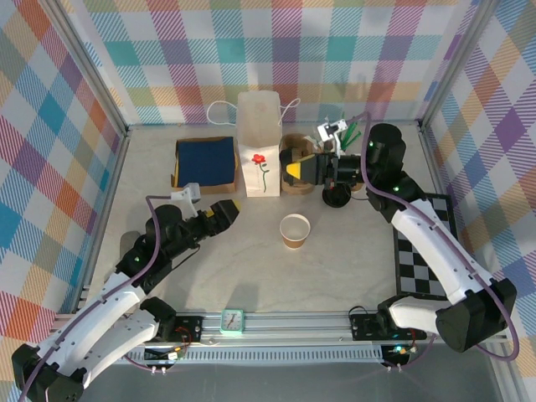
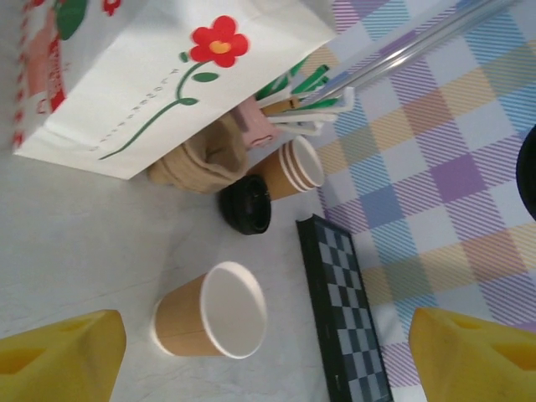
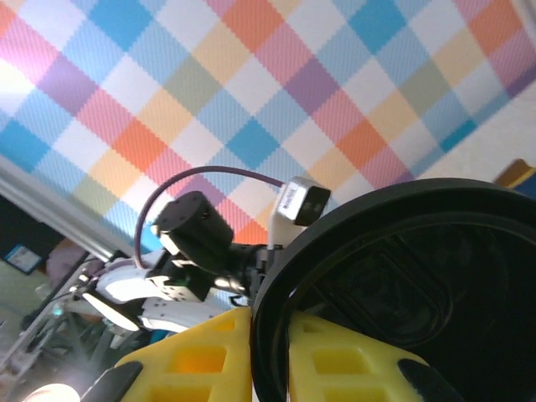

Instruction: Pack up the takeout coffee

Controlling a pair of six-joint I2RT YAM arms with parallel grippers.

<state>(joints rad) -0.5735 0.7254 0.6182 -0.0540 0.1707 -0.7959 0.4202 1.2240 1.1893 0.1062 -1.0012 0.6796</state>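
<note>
A black lid is pinched in my right gripper (image 1: 293, 172), just right of the white flowered bag (image 1: 260, 146). The yellow fingers (image 3: 201, 360) are closed on the black lid's rim. My left gripper (image 1: 228, 208) hangs wide open and empty, in front of the bag's left corner. An unlidded brown cup (image 1: 294, 230) stands on the surface (image 1: 251, 276) in front of the bag. A loose black lid (image 1: 336, 198) lies farther to the bag's right.
</note>
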